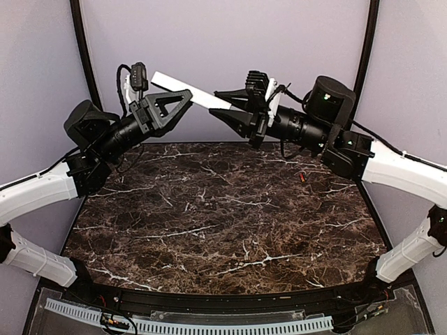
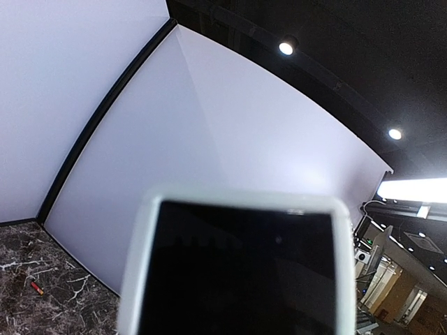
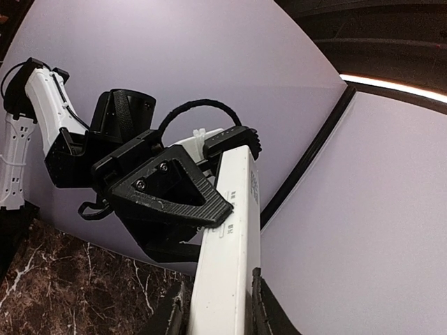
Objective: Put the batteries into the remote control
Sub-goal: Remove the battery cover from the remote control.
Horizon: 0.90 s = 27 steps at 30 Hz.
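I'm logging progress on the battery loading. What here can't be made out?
- Remote: left wrist view, too close and blurred; whether any batteries are inside cannot be told.
- Batteries: top view, tiny red specks; count unclear.
- Left gripper: left wrist view, its fingers hidden behind the remote.

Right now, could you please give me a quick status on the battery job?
Left gripper and right gripper both shut on remote, held in the air. Batteries on the table, right side, not loaded. Nothing in the way.
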Motion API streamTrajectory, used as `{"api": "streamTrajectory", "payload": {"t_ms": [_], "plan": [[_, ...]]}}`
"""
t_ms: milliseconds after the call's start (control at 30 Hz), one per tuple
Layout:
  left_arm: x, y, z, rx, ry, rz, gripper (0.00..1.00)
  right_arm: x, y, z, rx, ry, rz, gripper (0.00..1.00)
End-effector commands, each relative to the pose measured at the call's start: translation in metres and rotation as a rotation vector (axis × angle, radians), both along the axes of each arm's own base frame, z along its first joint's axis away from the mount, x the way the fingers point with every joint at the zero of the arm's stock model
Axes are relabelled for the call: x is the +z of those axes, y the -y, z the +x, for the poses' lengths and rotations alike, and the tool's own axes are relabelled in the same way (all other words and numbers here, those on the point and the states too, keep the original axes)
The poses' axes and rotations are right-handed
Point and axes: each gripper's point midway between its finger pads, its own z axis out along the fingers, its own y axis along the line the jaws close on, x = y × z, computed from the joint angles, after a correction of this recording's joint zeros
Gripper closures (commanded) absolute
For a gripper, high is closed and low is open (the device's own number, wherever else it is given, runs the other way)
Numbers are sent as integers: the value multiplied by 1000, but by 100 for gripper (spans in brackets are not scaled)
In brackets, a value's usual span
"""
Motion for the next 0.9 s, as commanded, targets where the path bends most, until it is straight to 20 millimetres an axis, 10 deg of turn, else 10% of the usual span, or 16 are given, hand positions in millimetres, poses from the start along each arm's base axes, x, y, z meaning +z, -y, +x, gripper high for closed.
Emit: {"api": "streamTrajectory", "payload": {"t_ms": [0,233,700,867], "plan": [[21,-8,-20,-25,88,-39,100,-20,-4,-4,12,-71,-57,95],[19,-7,-19,-18,89,-32,100,-24,3,0,-32,-72,-62,22],[10,-2,-14,-28,50,-18,100,-4,-10,4,-24,-15,17,24],[9,-1,-13,-31,46,-16,100,-1,-15,6,-24,1,20,38]]}}
